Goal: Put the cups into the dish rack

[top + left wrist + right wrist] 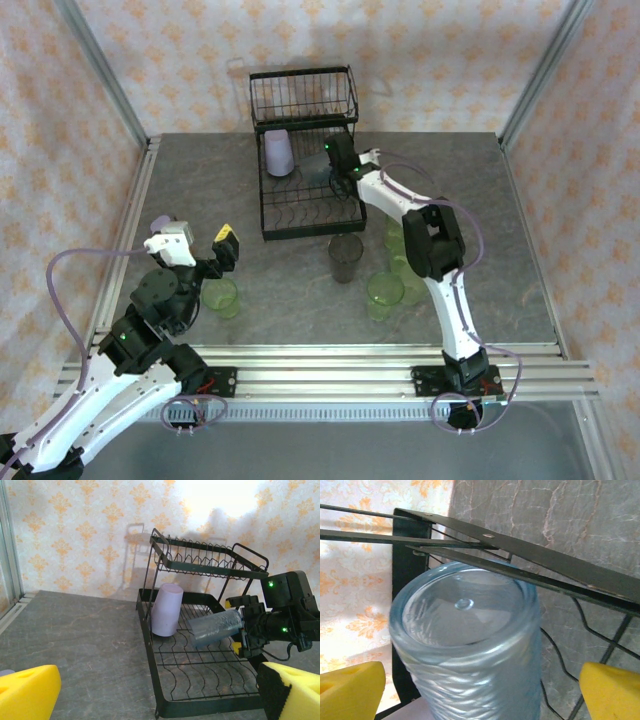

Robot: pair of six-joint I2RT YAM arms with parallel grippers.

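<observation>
Has blue cup (pixel 215 627) between the open pads of R gripper (pixel 233 626), not gripped yet. It lies sideways, mouth pointing away from the fingers twd the far end of the rack (pixel 150 647). Prob. to be gripped, then tipped mouth-down onto the wires. Rests on the lower tray. Shows lav cup (pixel 166 610) mouth-down on the tray, just beyond the blue cup's mouth and off to one side, not touching. Likely marks the row to fill next. Keeps L gripper (pixel 159 696) wide open w/ nothing between its pads, well back from the rack, prob. to stay out of the R arm's way. Leaves green cup (pixel 220 297) upright on the table near the L fingers, ungripped. Leaves grey cup (pixel 346 257) and more green cups (pixel 383 295) on the table behind the R fingers, off the rack's near edge.
</observation>
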